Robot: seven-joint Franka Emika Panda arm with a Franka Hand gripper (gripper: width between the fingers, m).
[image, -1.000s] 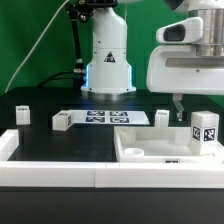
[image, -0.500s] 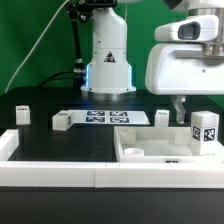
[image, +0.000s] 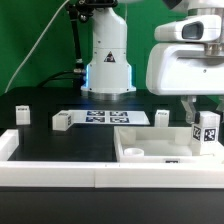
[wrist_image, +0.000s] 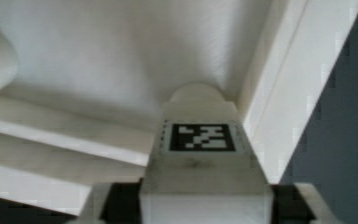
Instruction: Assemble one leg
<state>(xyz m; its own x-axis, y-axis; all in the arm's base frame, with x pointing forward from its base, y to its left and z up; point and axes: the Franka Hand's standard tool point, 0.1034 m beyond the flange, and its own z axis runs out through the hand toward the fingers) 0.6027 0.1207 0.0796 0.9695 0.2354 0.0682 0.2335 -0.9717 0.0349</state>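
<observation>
My gripper (image: 203,120) is closing on a leg (image: 208,134), a short white post with a black-and-white tag, which stands upright at the far right corner of the large white tabletop piece (image: 140,148). In the wrist view the leg (wrist_image: 202,125) sits between my dark fingers (wrist_image: 126,205), its rounded tip close to the tabletop's raised rim (wrist_image: 274,70). I cannot tell whether the tip touches the tabletop. Three more legs lie on the black table: one at the far left (image: 22,114), one (image: 62,121) beside the marker board, one (image: 162,118) behind the tabletop.
The marker board (image: 100,117) lies flat in the middle of the table. The robot's white base (image: 108,60) stands behind it. A white wall (image: 60,172) runs along the table's front edge and left corner.
My gripper and the leg between its fingers have stayed in about the same place. The loose legs and tabletop have not moved.
</observation>
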